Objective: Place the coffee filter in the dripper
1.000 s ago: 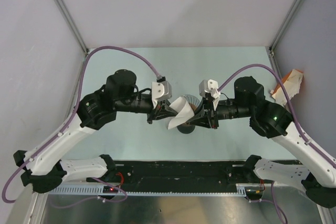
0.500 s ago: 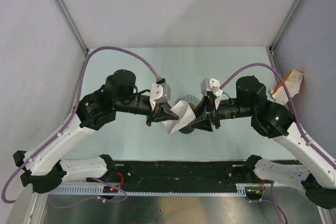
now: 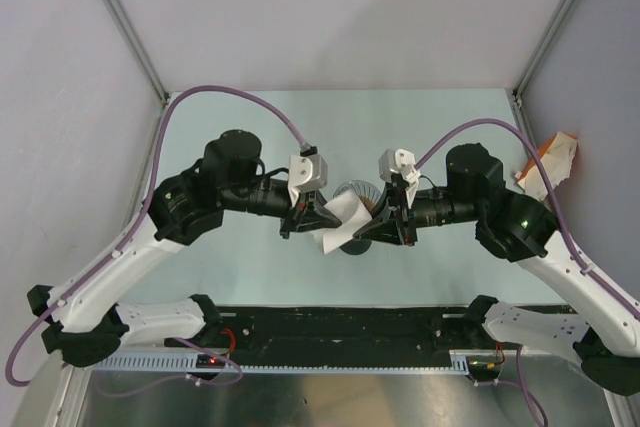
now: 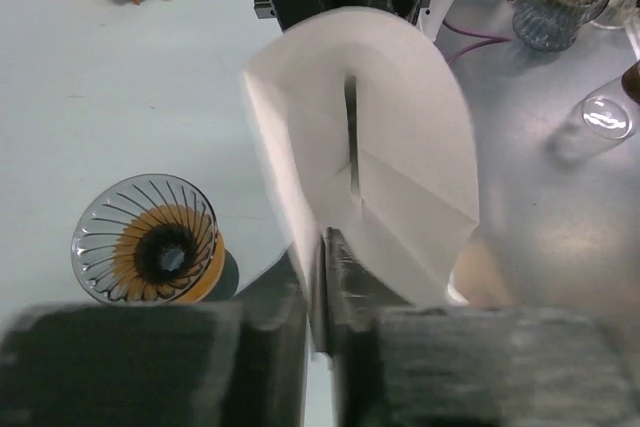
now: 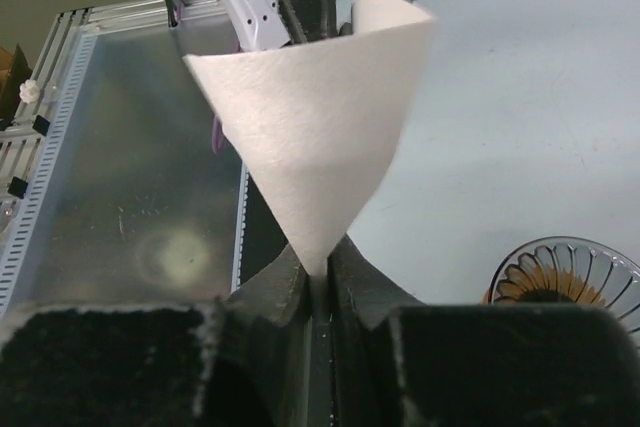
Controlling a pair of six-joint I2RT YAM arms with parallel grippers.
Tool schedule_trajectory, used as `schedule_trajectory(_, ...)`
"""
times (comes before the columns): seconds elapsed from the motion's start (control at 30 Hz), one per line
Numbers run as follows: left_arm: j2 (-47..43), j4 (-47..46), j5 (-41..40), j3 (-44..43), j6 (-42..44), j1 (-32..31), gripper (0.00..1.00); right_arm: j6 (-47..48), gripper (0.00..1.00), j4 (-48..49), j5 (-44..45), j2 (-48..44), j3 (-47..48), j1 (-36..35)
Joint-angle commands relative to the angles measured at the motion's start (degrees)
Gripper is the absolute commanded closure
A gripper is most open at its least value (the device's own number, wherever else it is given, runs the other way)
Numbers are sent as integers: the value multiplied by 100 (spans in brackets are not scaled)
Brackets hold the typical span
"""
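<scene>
Paper in both hands right now. The coffee filter (image 3: 338, 219) hangs above the table (image 3: 450, 127), stretched between my two hands at the middle of the workspace. My left hand (image 3: 312, 219) is pinched narrow on one edge of the sheet, and its wrist camera shows the white fan spreading away from the fingertips (image 4: 335, 267) with a crease down the middle. My right hand (image 3: 365, 230) is clamped on the opposite side, and in its own camera the filter narrows to a point right at the closed fingers (image 5: 345, 277).

The dripper (image 3: 355, 192) stands on the table just behind the filter, seated on an orange ring (image 4: 205, 265) with a dark centre, its ribs plain to see. From above the paper seems to overlap its near rim, though I cannot tell how high it floats. Nothing is inside the dripper yet. An orange packet (image 3: 550, 162) lies at the far right edge.
</scene>
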State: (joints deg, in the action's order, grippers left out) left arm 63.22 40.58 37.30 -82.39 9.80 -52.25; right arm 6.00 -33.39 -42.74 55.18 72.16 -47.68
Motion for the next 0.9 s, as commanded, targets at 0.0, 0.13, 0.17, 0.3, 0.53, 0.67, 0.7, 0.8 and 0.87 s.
schedule_trajectory(0.0,-174,-84,186,-178,-159,131,75,-9,88,83,-1,0,250,-2)
schedule_trajectory(0.13,-317,-77,434,-171,-285,591,41,-56,89,83,-88,-35,247,42)
schedule_trajectory(0.17,-366,-86,527,-198,-294,737,34,-73,89,76,-104,-34,246,54)
schedule_trajectory(0.3,-561,-90,775,-301,-214,992,14,-125,88,68,-163,-25,246,65)
schedule_trajectory(0.53,-525,-86,588,-464,-324,540,1,-293,89,213,-123,104,248,84)
schedule_trajectory(0.67,-399,-86,219,-530,-442,233,0,-379,90,277,-62,144,249,106)
schedule_trajectory(0.7,-355,-90,99,-549,-461,193,0,-388,90,292,-65,147,252,108)
schedule_trajectory(0.8,-181,-91,-300,-659,-522,128,0,-392,90,327,-93,132,251,110)
schedule_trajectory(0.87,-93,-98,-495,-722,-525,88,0,-366,90,327,-118,120,247,105)
